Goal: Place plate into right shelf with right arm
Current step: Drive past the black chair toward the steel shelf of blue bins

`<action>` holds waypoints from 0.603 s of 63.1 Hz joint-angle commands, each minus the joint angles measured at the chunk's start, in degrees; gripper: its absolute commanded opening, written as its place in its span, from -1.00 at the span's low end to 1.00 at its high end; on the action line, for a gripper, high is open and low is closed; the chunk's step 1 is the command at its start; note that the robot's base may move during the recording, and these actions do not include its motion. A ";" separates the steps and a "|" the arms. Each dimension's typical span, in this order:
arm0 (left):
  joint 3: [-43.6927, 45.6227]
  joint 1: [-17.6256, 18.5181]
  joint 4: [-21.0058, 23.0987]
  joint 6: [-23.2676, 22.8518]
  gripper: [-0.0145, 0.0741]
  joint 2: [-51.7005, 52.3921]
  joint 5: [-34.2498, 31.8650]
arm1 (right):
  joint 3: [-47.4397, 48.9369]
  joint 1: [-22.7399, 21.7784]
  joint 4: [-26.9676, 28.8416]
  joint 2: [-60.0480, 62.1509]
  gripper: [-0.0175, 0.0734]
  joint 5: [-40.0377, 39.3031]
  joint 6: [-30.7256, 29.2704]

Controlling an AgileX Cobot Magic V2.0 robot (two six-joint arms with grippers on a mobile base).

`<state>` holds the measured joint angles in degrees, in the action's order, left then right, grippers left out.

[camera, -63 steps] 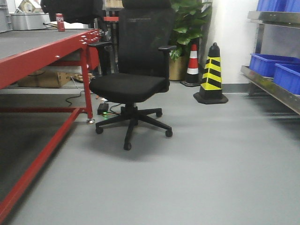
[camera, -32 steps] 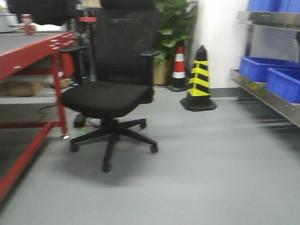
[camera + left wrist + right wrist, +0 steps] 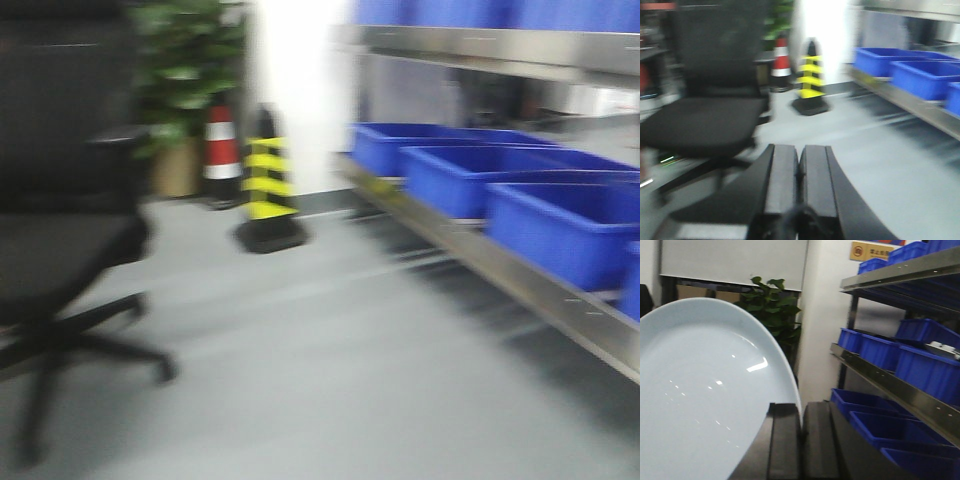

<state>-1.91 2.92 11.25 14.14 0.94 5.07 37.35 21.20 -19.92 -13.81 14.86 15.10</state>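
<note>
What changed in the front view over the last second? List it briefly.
The front view swung right. The office chair slid from centre to the left edge, the red table left the frame, the yellow-black cone shifted left, and the right shelf with its blue bins now fills the right side. Chair, cone and shelf keep their order. The plate, in the right gripper, stays out of this view.

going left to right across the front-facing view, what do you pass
office chair → potted plant → red and white cone → yellow and black cone → blue bins on the right shelf
</note>
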 commanded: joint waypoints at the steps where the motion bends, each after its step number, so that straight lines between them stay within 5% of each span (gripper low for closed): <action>1: -0.47 0.07 0.22 -0.14 -0.78 0.69 -4.73 | 1.49 -0.18 -1.04 -0.70 -0.50 -4.99 -0.13; 38: -0.47 0.07 0.22 -0.14 -0.78 0.69 -4.73 | 1.49 -0.18 -1.04 -0.70 -0.50 -4.99 -0.13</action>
<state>-1.91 2.92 11.25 14.14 0.94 5.07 37.35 21.20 -19.92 -13.81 14.86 15.10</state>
